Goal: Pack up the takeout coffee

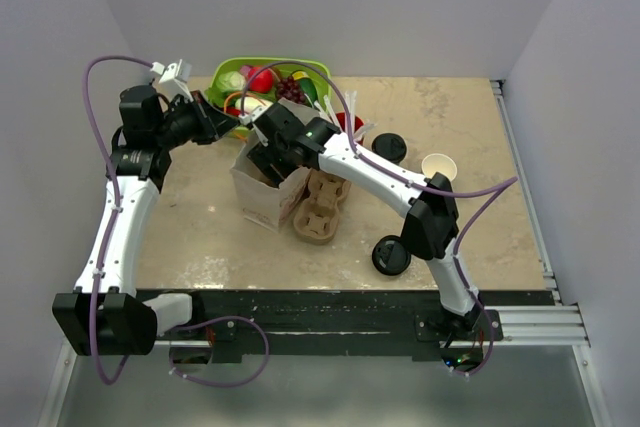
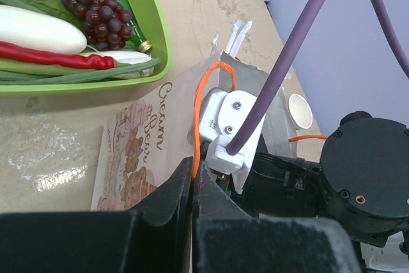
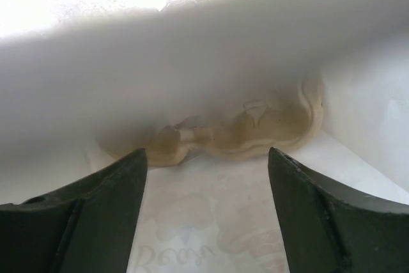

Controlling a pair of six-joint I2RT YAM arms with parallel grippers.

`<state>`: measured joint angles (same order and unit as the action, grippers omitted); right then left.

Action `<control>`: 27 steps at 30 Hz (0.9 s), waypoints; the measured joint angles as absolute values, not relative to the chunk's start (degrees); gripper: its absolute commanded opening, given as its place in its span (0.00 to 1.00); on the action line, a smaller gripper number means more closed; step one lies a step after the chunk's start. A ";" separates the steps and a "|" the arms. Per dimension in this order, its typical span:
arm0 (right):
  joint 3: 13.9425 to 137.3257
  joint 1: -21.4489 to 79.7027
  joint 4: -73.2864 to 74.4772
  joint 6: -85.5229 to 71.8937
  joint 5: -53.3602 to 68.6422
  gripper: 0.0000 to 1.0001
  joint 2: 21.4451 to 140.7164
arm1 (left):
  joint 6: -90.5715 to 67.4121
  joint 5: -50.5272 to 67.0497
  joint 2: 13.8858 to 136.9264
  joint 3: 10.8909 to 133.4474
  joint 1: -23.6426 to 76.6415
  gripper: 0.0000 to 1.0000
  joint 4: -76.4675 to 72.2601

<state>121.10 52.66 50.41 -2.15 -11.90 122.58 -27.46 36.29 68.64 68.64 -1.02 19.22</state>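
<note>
Uncapped small paper cup with white inside (image 1: 438,165), not yet packed.
Standing well apart from the right gripper (image 3: 206,155), back by its elbow, a round black plastic lid (image 1: 391,255) lying separate. Right gripper spread wide and empty inside the white paper bag (image 1: 258,192), brown moulded cardboard carrier (image 3: 236,129) just ahead. Pinched on the bag's orange cord handle, the closed left gripper (image 2: 193,180), likely keeping the mouth open. Printed script: "Cream", then seemingly "Bean".

The bag (image 1: 258,192) stands mid-tabletop (image 1: 200,232), with the cup carrier (image 1: 320,212) touching its right side. Behind them, the produce tray (image 1: 262,75) sits at the back edge. The cup (image 1: 438,166) stands well right of the carrier. The far lid (image 1: 388,147) lies just left of the cup, and the near lid (image 1: 391,255) lies in front of it.
</note>
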 measured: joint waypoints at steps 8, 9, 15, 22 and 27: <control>121.62 52.66 49.45 -3.90 -12.08 0.90 122.06 | -27.46 37.10 68.42 68.05 -0.95 0.00 18.11; 121.93 52.66 49.32 -4.12 -12.12 0.90 121.82 | -27.46 37.10 68.27 67.79 -0.95 0.00 17.93; 123.09 52.66 46.74 -5.61 -12.71 0.98 116.88 | -27.46 36.91 67.46 66.92 -0.95 0.00 17.89; 124.18 52.66 45.32 -6.50 -13.98 0.98 112.22 | -27.27 36.88 66.59 66.65 -0.95 0.00 18.24; 124.18 52.66 45.67 -6.68 -14.04 0.98 112.51 | -26.96 36.86 66.59 66.65 -0.95 0.00 18.81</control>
<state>124.18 52.66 45.67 -6.68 -14.04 112.51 -26.96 36.86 66.59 66.65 -0.95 18.81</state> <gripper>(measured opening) 0.982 0.029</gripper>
